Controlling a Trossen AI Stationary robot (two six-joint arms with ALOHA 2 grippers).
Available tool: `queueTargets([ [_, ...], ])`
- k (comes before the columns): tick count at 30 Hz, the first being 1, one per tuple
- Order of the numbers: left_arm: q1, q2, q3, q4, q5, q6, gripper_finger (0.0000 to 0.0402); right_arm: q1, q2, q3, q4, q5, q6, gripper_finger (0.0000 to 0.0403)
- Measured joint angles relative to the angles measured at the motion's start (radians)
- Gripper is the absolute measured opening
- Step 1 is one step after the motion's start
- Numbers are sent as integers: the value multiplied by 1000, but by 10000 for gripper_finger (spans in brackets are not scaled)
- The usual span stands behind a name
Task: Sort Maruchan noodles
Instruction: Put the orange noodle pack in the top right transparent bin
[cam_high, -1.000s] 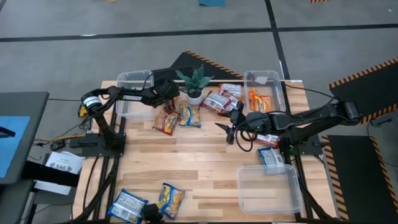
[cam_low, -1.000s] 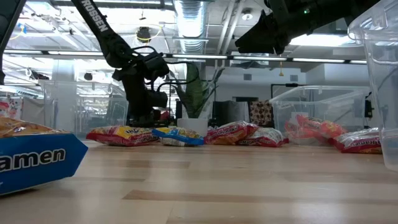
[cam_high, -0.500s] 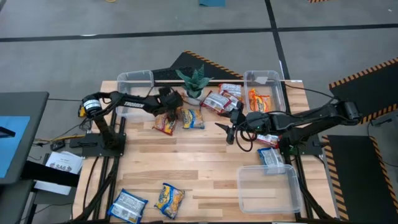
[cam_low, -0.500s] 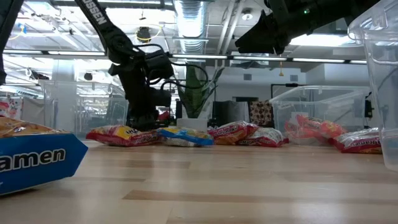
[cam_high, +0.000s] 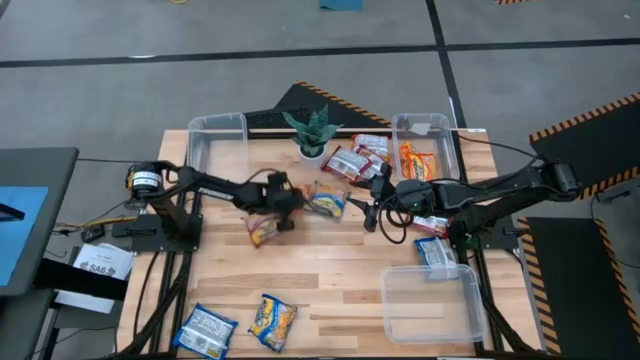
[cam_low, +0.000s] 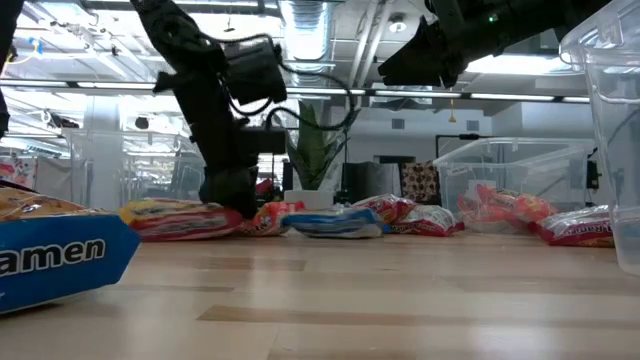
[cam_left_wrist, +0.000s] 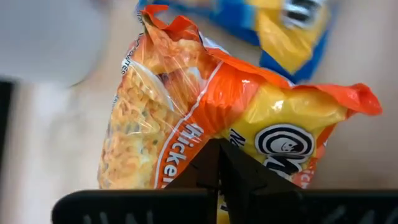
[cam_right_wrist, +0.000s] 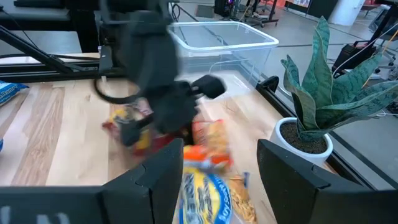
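My left gripper is shut and stands low over an orange Maruchan packet near the table's middle; in the left wrist view that packet fills the picture. A yellow-and-blue packet lies flat just right of it. My right gripper hangs open above the table, right of that packet, touching nothing; its two fingers stand wide apart. More packets lie by the plant, at the right edge and at the near left. My left gripper rests its shut fingertips on the orange packet's printed face, coming from above and pointing down. The packet lies flat on the table. Whether any film is pinched between the fingers I cannot tell.
A potted plant stands at the far middle. One clear bin sits at the far left, another at the far right holds orange packets, and a third sits near right. Bare wood shows in the near middle.
My left gripper has swept from beside the plant toward the table's near edge and right, staying low. The orange packet has slid toward the near edge with it. The yellow-and-blue packet has been shoved toward the right and turned. My right arm has kept still.
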Motion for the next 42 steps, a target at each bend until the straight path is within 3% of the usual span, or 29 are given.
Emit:
queueTargets([
  [5, -136, 2, -2, 23, 80, -61, 0, 0, 0, 0, 0, 0, 0, 226],
  [9, -226, 6, -4, 145, 189, -28, 0, 0, 0, 0, 0, -5, 12, 226],
  [12, -268, 9, 12, 174, 147, 37, 0, 0, 0, 0, -4, -41, 28, 226],
  [17, -274, -36, 79, 26, 65, 59, 0, 2, 7, 0, -3, -211, 29, 226],
  [24, -273, -251, 81, -38, 99, 35, 0, 19, 128, 0, 103, -350, 25, 226],
  [28, -274, -407, -2, 112, 165, 67, 0, 37, 242, 25, 178, -409, -3, 226],
  [35, -237, -677, -229, 431, 249, 67, 0, 54, 448, 203, 42, -447, -39, 226],
  [42, -184, -815, -289, 440, 208, 5, 0, 44, 654, 396, -138, -447, -109, 226],
])
